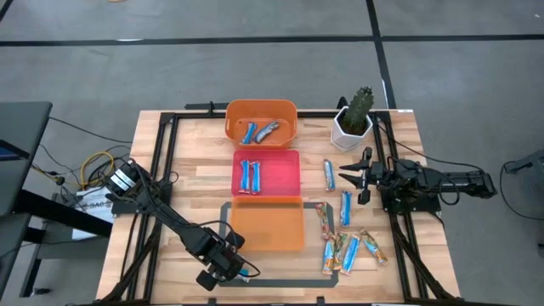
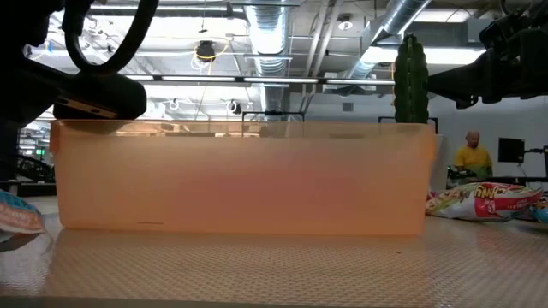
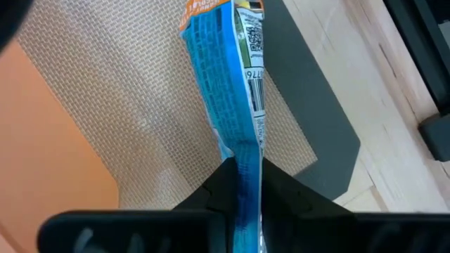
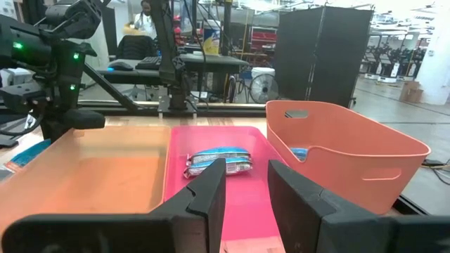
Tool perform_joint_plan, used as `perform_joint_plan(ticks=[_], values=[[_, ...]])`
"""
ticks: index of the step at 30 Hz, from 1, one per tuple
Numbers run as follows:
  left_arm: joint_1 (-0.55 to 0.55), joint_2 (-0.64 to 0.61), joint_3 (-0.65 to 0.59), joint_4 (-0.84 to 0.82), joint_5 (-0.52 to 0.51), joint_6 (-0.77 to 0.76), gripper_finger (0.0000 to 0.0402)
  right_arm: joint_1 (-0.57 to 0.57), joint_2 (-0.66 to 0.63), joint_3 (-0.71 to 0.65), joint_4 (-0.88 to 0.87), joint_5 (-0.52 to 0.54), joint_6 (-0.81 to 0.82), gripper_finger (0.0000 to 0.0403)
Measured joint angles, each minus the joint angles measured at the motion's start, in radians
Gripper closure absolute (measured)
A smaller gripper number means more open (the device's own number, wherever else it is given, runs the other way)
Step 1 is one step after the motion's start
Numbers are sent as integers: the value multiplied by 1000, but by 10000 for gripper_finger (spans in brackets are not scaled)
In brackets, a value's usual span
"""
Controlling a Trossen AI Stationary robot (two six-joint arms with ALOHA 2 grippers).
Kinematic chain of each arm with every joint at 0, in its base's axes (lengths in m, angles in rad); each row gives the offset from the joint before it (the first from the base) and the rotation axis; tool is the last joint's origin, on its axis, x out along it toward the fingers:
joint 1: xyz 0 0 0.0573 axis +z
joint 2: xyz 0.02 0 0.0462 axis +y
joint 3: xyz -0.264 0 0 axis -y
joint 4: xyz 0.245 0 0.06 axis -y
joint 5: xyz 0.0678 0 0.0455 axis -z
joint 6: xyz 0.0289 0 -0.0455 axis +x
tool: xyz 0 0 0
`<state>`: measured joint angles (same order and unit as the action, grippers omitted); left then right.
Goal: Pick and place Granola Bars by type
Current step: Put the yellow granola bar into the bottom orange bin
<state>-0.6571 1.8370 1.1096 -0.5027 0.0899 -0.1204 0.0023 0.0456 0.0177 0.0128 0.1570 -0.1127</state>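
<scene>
My left gripper (image 1: pixel 229 270) is at the table's near edge, just in front of the near orange tray (image 1: pixel 289 242), and is shut on a blue-and-white granola bar (image 3: pixel 225 91). That bar sticks out from the fingers toward the table's right (image 1: pixel 247 272). Several more bars (image 1: pixel 344 242) lie loose on the table at the right. Two blue bars lie in the pink tray (image 1: pixel 285 174), and two more in the far orange bin (image 1: pixel 285 110). My right gripper (image 4: pixel 246 186) waits level at the right side, fingers apart, holding nothing. My left gripper pinches one end of the blue-and-white bar (image 3: pixel 244 156) between its two fingers. The fingers come steeply from above, and the bar runs on away from them over the mat. I cannot tell whether the bar's far end rests on the mat or hangs clear.
A grey mat with a black border (image 1: pixel 293 281) lies under the near orange tray, whose wall (image 2: pixel 240 175) fills the low view. A potted cactus (image 1: pixel 354 119) stands at the far right. Black rails run along both table sides.
</scene>
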Motion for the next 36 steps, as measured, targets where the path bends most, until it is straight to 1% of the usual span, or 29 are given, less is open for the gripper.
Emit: perform_joint_plan(ticks=[5,10,19,22,29,36], values=[[-3,-2,5,-7,-1,-2,365,0,0,0,0,0,0,301],[-8,-34,6,-15,-2,-49,364,0,0,0,0,0,0,301],[-12,-173,7,-115,-107,-84,364,0,0,0,0,0,0,301],[-10,-228,7,-155,-149,-129,363,0,0,0,0,0,0,301],[-6,-342,8,-190,-247,-237,363,0,0,0,0,0,0,301],[-6,-387,8,-224,-280,-336,363,0,0,0,-1,0,0,301]])
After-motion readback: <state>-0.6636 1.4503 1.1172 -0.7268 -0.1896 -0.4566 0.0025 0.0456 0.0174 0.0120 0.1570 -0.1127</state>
